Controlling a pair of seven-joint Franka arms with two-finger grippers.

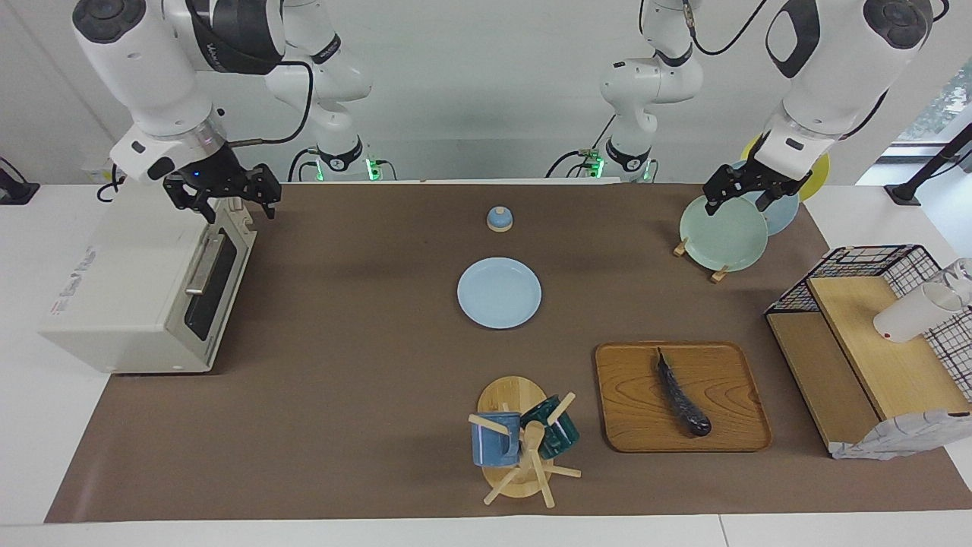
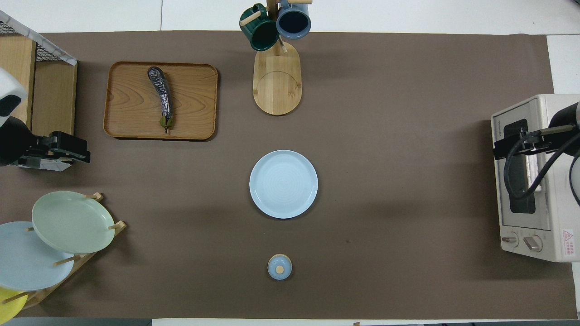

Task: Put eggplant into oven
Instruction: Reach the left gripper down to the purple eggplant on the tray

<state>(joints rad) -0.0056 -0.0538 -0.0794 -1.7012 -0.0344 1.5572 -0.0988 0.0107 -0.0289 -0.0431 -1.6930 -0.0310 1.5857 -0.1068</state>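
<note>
The dark purple eggplant (image 1: pixel 682 395) lies on a wooden tray (image 1: pixel 729 414) toward the left arm's end of the table; it also shows in the overhead view (image 2: pixel 161 93) on the tray (image 2: pixel 131 108). The cream-white oven (image 1: pixel 129 289) stands at the right arm's end with its glass door shut; it also shows in the overhead view (image 2: pixel 530 181). My right gripper (image 1: pixel 226 199) hangs open and empty over the oven's top front edge, also in the overhead view (image 2: pixel 509 147). My left gripper (image 1: pixel 738 201) hangs open and empty over the plate rack, well apart from the eggplant.
A light blue plate (image 1: pixel 499 292) lies mid-table, with a small blue lidded knob (image 1: pixel 499 219) nearer the robots. A mug tree (image 1: pixel 520 441) with two mugs stands beside the tray. A plate rack (image 1: pixel 721 232) and a black wire basket rack (image 1: pixel 873 342) with a white cup stand at the left arm's end.
</note>
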